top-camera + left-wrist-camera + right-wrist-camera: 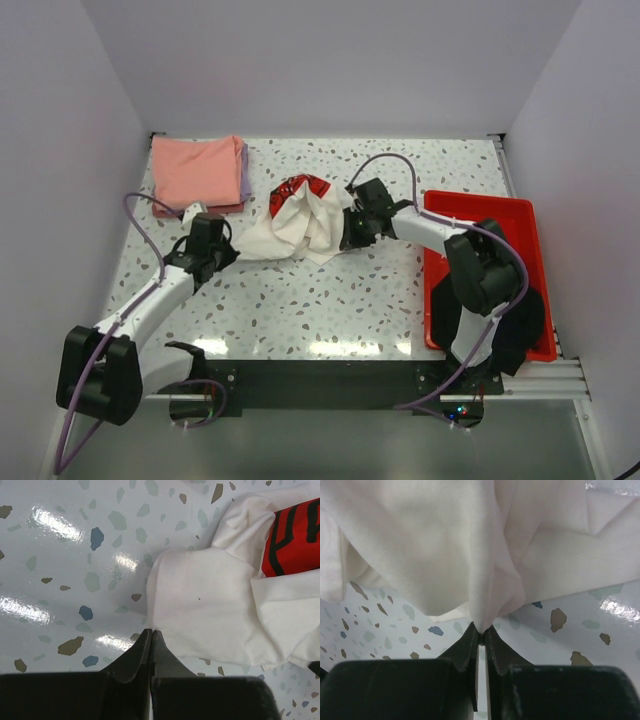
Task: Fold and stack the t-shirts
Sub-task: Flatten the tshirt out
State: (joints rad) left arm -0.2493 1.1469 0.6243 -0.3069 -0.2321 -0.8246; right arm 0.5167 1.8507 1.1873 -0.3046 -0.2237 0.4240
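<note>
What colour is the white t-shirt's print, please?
Red with black lines, on the white t-shirt; the print shows best in the left wrist view.

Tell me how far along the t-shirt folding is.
Done: the salmon-pink t-shirt lies folded on the lavender t-shirt at the far left. In hand: the right gripper pinches the crumpled cream-white t-shirt; the left gripper is shut at its edge. Left: folding it and stacking it.

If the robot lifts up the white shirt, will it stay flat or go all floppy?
Probably floppy: the white t-shirt lies crumpled in soft folds. Where the right gripper pinches it, the cloth bunches and drapes, so it would likely sag. It looks thin, so probably light.
</note>
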